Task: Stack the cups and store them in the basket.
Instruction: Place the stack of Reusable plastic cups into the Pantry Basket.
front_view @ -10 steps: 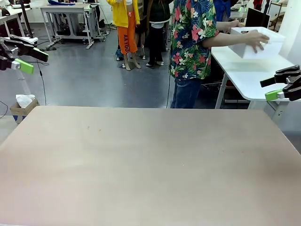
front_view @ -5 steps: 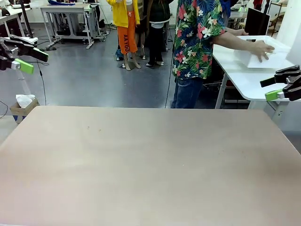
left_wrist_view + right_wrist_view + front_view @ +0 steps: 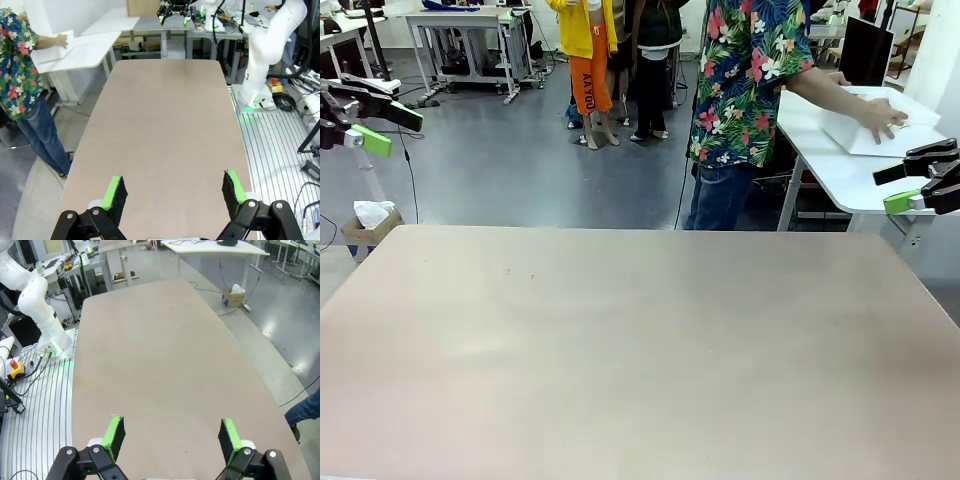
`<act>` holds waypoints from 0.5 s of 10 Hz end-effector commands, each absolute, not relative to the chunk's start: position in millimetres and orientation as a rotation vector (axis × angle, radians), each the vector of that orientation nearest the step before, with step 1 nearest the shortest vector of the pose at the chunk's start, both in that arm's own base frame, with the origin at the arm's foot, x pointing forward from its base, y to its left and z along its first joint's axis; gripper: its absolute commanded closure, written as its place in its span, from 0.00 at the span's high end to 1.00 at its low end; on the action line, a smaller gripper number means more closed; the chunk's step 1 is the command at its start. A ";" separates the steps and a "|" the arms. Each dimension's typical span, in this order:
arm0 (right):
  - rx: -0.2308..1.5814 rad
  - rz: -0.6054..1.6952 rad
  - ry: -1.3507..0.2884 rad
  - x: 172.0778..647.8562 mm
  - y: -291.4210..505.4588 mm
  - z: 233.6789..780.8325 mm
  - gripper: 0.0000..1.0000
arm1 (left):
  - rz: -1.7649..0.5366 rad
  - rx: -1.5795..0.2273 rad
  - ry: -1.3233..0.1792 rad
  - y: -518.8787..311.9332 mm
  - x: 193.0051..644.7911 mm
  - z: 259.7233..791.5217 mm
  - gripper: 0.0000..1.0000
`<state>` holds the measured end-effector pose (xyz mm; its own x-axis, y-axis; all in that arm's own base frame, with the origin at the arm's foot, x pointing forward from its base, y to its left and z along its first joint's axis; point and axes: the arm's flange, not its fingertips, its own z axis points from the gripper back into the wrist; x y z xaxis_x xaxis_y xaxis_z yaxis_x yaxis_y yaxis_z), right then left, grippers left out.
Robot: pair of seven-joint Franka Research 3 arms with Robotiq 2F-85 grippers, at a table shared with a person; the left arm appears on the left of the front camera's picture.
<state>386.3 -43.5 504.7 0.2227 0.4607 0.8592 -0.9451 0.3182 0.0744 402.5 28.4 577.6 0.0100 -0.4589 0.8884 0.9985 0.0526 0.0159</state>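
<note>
Front view: the broad, bare beige counter (image 3: 640,340) is the landmark, and nothing of the task stands on it yet. Beyond its far right corner, on a white side table (image 3: 840,170), a person in a flowered shirt (image 3: 745,80) rests a hand (image 3: 880,118) on one white rectangular plastic basket (image 3: 865,125), most likely getting it ready to bring over to the counter. No mint-green cups can be counted from here; whether any lie inside the basket is hidden.

Two claws wait at the counter's sides, raised above its edges, probably parked clear so the person can lay things out. The left claw (image 3: 365,112) hangs off the counter's left far corner, its fingers spread wide, as the left wrist view confirms (image 3: 172,192). The right claw (image 3: 920,180) hangs off the right far corner, likewise spread and holding nothing (image 3: 170,435). One small cardboard tissue box (image 3: 368,222) sits on the floor past the counter's left corner.
</note>
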 end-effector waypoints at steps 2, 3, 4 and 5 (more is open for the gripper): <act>0.712 1.078 -0.881 386.2 -41.5 505.9 1.00 | -1.350 -0.823 -0.882 27.4 400.6 581.6 1.00; 0.712 1.078 -0.881 386.2 -41.5 505.9 1.00 | -1.350 -0.823 -0.882 27.4 400.6 581.6 1.00; 0.712 1.078 -0.881 386.2 -41.5 505.9 1.00 | -1.350 -0.823 -0.882 27.4 400.6 581.6 1.00; 0.712 1.078 -0.881 386.2 -41.5 505.9 1.00 | -1.350 -0.823 -0.882 27.4 400.6 581.6 1.00</act>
